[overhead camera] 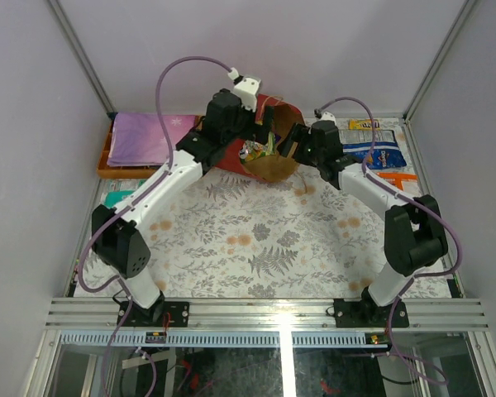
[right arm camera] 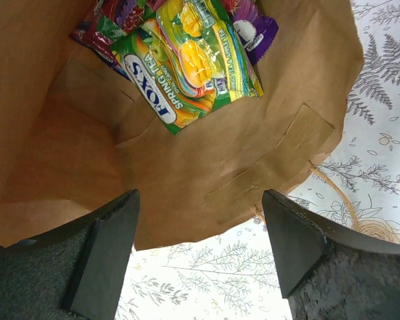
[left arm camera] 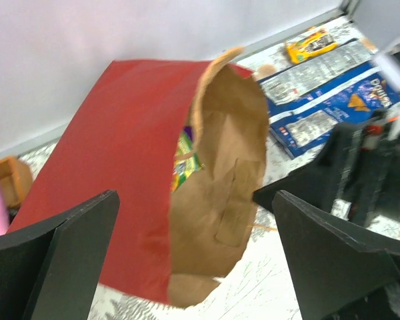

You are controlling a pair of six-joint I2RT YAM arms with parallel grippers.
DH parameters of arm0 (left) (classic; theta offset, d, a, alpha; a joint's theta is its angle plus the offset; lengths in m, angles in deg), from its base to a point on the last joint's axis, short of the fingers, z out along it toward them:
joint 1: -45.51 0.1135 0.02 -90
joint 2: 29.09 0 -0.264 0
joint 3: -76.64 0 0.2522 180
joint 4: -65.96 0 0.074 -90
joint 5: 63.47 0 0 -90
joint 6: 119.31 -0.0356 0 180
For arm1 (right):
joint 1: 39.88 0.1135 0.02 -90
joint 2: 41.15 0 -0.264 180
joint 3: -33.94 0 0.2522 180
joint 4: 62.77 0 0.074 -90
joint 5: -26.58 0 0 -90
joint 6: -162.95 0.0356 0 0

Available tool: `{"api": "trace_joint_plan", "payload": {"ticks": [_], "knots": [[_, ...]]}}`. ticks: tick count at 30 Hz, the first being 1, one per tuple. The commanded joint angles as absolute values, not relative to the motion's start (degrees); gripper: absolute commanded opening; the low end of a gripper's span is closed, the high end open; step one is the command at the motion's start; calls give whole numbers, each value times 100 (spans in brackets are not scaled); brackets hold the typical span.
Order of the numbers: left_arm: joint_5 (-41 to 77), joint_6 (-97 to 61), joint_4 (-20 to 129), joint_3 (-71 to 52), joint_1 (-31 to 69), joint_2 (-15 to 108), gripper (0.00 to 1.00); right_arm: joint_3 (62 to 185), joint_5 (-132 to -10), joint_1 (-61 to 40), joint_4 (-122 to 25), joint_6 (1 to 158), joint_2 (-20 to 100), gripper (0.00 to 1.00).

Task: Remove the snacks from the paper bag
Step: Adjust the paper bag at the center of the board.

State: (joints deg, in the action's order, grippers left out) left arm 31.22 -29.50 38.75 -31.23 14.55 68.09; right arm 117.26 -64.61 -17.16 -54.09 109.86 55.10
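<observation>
Right wrist view: the right hand (right arm camera: 199, 200), wide open and empty, sits at the bottom, facing into the bag (right arm camera: 267, 153). The green packet (right arm camera: 187, 67) lies straight ahead inside, upper centre, its printed name slanting toward lower right.

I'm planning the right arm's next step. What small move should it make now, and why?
Probably close the right gripper on the paper bag's rim to hold the bag open: its jaws stand open at the bag's mouth with nothing gripped yet, and the packet lies further inside.
</observation>
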Motion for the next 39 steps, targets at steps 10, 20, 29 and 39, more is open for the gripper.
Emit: {"api": "trace_joint_plan", "payload": {"ticks": [10,20,29,39], "knots": [[3178,-2938,4700,-4395,1321,7952,64,11212,-6864,-1677,-5849,11125,5448,75],[3383,-2993,4664,-3807,1273,7467,0,10888,-6291,-1679,-6058,11000,5098,71],[3489,-2823,4853,-2504,1272,6613,0,10792,-6558,-1675,-6442,11608,5245,71],[3410,-2501,4790,-2196,1272,6428,0,10241,-5988,-1532,-6922,12719,4943,74]]}}
